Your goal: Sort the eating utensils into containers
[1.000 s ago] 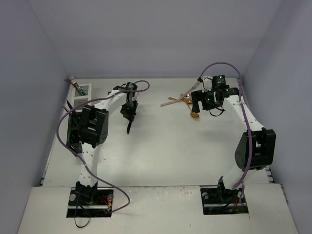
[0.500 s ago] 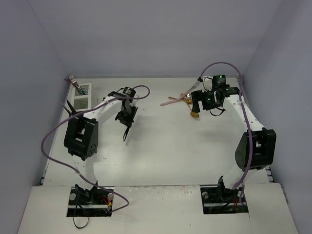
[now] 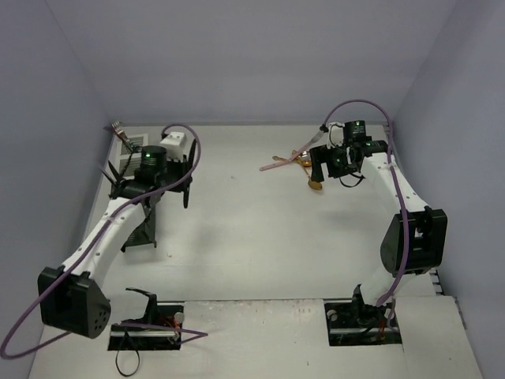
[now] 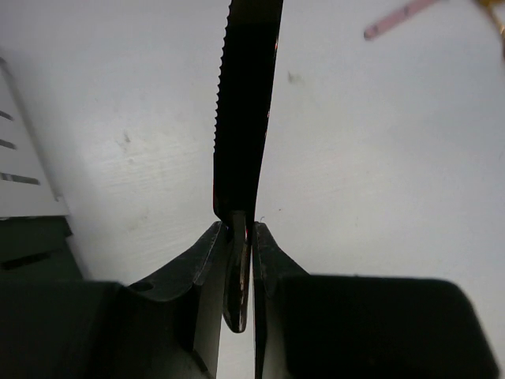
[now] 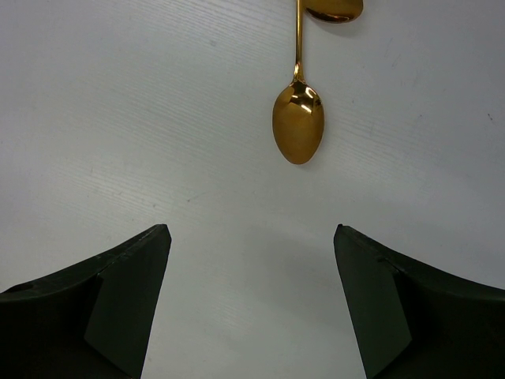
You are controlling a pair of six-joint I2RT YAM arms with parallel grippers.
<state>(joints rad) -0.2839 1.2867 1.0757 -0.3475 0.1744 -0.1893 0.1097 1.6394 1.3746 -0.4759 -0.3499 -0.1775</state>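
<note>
My left gripper point(image 3: 180, 180) is shut on a black serrated knife point(image 4: 246, 103), gripped at its handle end in the left wrist view point(image 4: 241, 237), blade pointing away. It hangs beside the white caddy point(image 3: 132, 147) and the black caddy point(image 3: 142, 230), both partly hidden by my left arm. The white caddy's edge point(image 4: 20, 170) and the black one point(image 4: 31, 245) show at the left of the wrist view. My right gripper point(image 3: 319, 170) is open and empty above the table point(image 5: 251, 237). A gold spoon point(image 5: 298, 126) lies just beyond it, a second one point(image 5: 335, 9) behind.
A pink fork point(image 3: 276, 165) and the gold spoons point(image 3: 315, 186) lie in a small pile at the back right. A teal-handled utensil point(image 3: 122, 136) sticks out of the white caddy. Walls close in the left, back and right.
My left arm has risen and turned, lifting the black knife higher above the table near the caddies. The right arm has stayed still.
</note>
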